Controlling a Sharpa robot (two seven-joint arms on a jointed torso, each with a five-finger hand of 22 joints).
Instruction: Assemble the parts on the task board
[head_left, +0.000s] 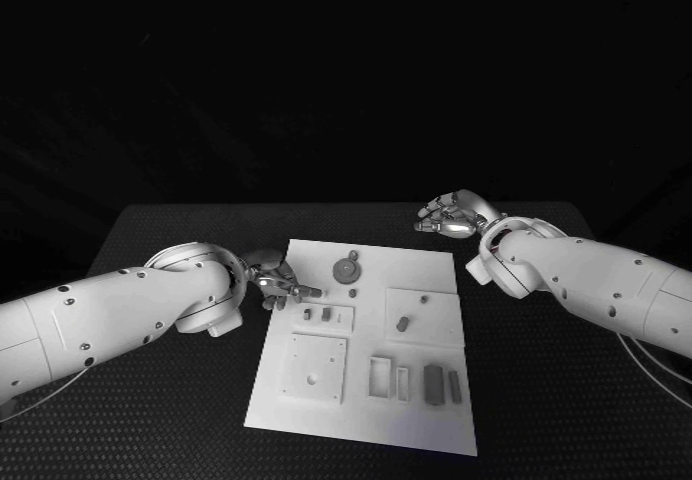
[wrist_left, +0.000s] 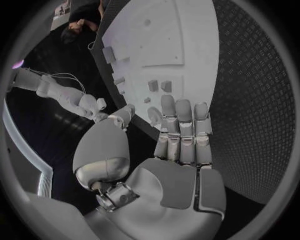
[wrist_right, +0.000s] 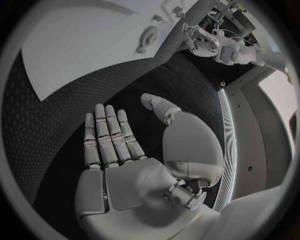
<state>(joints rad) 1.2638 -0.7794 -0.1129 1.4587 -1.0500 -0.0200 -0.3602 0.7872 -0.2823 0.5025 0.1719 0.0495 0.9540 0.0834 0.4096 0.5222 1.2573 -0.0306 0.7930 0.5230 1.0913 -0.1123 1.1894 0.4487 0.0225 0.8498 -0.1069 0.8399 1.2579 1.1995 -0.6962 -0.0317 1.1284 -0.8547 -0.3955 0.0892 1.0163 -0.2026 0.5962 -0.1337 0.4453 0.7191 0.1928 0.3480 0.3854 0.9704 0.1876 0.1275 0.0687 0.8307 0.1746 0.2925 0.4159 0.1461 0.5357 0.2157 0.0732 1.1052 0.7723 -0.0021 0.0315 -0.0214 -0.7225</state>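
White board (head_left: 433, 400) carries small grey parts (head_left: 433, 383), a round one (head_left: 348, 268) at 12 o'clock. Left hand (head_left: 276, 280) at its 9 o'clock edge part open, right hand (head_left: 456, 215) off its 1 o'clock corner open, both holding nothing

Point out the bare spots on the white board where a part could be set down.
Bare: the task board's far right corner beyond the round part, and its near edge strip. Crowded: the middle band and the near slots. The left hand hangs at the left edge.

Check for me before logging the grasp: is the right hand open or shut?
Open: the right hand has its fingers spread straight, holding nothing above the table.
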